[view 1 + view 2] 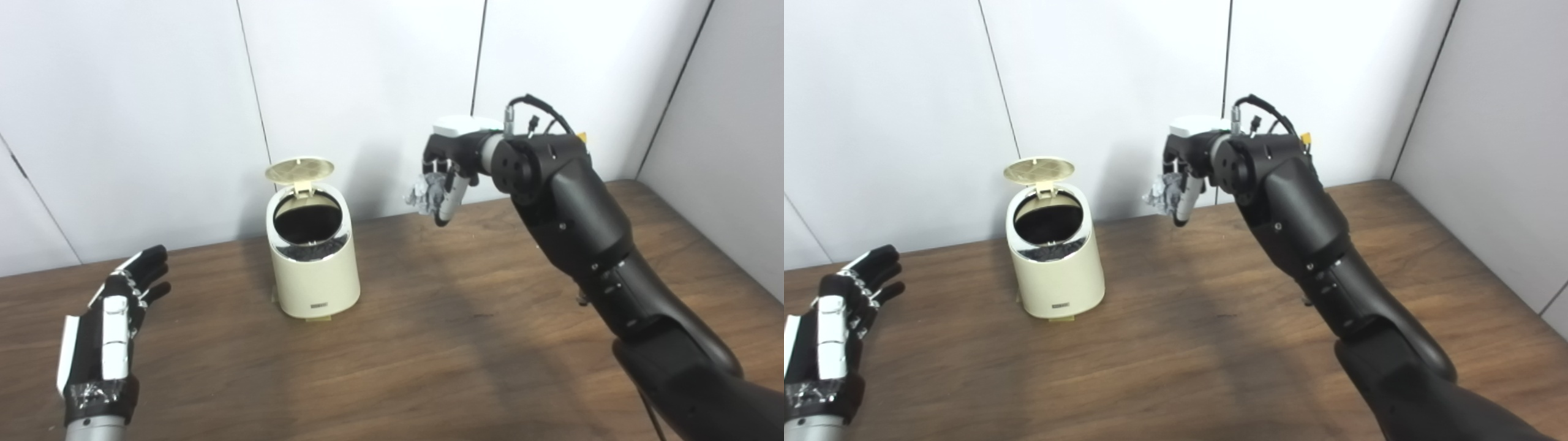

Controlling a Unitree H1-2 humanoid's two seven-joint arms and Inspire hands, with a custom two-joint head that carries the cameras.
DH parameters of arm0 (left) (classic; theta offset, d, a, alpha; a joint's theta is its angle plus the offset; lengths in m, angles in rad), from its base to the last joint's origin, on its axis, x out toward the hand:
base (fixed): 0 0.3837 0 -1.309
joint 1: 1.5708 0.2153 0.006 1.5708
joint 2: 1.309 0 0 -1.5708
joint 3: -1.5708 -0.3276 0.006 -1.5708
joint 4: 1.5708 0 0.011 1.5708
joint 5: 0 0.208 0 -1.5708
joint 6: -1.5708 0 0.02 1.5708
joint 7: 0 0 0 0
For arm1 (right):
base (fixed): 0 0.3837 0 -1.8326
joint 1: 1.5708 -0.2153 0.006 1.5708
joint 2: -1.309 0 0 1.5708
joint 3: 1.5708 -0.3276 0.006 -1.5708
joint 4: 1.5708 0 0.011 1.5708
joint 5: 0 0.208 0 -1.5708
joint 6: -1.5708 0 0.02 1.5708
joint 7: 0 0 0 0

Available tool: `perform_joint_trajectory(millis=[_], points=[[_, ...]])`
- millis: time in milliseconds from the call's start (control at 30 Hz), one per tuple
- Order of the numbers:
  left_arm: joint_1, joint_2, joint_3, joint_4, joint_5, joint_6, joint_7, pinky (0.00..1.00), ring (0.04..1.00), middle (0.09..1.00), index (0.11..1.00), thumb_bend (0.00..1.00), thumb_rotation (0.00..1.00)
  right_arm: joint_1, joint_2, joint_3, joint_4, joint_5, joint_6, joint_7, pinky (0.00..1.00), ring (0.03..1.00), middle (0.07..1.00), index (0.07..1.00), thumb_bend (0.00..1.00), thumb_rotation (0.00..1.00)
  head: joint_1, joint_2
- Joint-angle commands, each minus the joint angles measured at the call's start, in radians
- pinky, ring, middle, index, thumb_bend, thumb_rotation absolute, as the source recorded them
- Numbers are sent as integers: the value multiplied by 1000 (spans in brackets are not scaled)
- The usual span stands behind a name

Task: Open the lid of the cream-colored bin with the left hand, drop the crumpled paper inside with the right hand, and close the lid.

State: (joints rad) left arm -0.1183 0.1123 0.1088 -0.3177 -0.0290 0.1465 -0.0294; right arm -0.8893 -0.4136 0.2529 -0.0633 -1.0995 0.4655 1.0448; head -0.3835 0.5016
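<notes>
The cream-colored bin stands on the wooden table, left of center. Its round lid is tipped up at the back, so the dark inside shows. My right hand hangs in the air to the right of the bin, higher than its rim, shut on the grey crumpled paper. My left hand is held up at the far left, well apart from the bin, fingers spread and holding nothing.
The brown table runs to white wall panels behind and a grey wall on the right. My right arm crosses the right side of the table.
</notes>
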Motion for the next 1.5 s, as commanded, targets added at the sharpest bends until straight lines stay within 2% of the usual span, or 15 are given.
perform_joint_trajectory(millis=[0,100,167,267,500,567,733,967,1067,1467], points=[[-37,1,-5,-12,11,-32,11,840,870,851,822,590,980,-76,-7,-14,-34,18,-1,-21,424,510,497,475,529,0,1,-2],[-36,-8,-3,-12,12,-32,19,821,858,841,811,591,963,-88,3,-2,-28,26,-1,-28,497,553,492,476,530,0,6,-5],[-34,-13,-6,-14,18,-30,25,811,854,838,810,586,963,-94,16,-3,-24,22,2,-22,402,466,514,458,527,0,8,-6],[-30,-20,-11,-17,11,-32,29,811,855,839,812,579,957,-106,33,-3,-12,27,3,-15,361,428,508,457,528,0,16,-9],[-20,-35,-23,-15,25,-37,38,856,886,859,835,581,960,-130,52,22,13,70,-1,-37,372,432,512,456,527,0,60,-11],[-17,-38,-29,-11,25,-41,37,860,901,872,850,564,971,-138,53,39,16,69,-4,-38,360,424,510,458,527,0,74,-10],[-10,-42,-40,-2,34,-50,40,890,907,884,864,512,990,-148,58,57,21,91,-4,-45,408,460,525,448,525,0,111,-6],[-5,-53,-48,26,63,-79,50,868,891,872,857,483,994,-149,67,85,43,125,-14,-91,397,464,523,450,525,0,161,-15],[-4,-53,-51,35,69,-84,53,865,883,871,855,506,985,-153,71,103,57,127,-11,-107,398,461,526,452,525,0,173,-15],[5,-63,-65,43,99,-102,68,864,880,873,862,508,1000,-162,110,118,108,169,-7,-161,301,367,463,488,530,0,220,-16]])
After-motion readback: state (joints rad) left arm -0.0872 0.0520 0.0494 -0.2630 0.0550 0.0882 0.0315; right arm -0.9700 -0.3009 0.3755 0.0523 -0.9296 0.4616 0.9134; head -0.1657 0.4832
